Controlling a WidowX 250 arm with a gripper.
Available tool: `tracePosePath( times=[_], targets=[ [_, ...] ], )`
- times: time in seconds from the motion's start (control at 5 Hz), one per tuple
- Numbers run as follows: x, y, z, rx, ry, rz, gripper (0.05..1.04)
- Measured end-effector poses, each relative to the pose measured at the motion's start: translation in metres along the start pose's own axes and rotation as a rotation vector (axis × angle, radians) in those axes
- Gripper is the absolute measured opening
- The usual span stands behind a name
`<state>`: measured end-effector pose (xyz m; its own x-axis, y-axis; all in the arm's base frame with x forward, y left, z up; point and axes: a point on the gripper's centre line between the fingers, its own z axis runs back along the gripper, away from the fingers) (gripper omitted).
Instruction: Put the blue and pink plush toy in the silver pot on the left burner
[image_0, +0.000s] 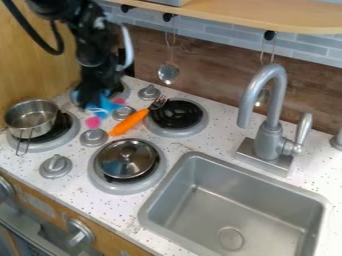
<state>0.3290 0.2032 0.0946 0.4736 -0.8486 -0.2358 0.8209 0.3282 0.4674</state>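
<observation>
I could not tell how far open my pincer (95, 101) was, or whether it gripped the blue-and-pink object (105, 107) at its tips among the stove knobs, near the orange-handled fork (131, 122), with the small saucepan (31, 120) towards the view's left edge and the sink's rim (175, 176) well apart.

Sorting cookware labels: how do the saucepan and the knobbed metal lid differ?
Saucepan is deep and open-topped; metal lid is shallow. Saucepan has a wire handle at its side, lid a knob on top. Saucepan sits on the left burner, lid over the front burner. Both: round, shiny, silvery.
</observation>
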Motion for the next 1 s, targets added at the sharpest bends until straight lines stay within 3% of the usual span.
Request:
tracePosePath(
  times=[0.4,0.6,0.8,1.0],
  targets=[
    [-0.064,0.0,-0.023,-0.076,0.137,0.068,0.22],
    [-0.095,-0.001,-0.025,-0.104,0.176,0.102,0.22],
    [-0.111,0.002,-0.023,-0.098,0.181,0.105,0.22],
    [-0.124,-0.004,-0.039,-0.137,0.189,0.121,0.22]
  ],
)
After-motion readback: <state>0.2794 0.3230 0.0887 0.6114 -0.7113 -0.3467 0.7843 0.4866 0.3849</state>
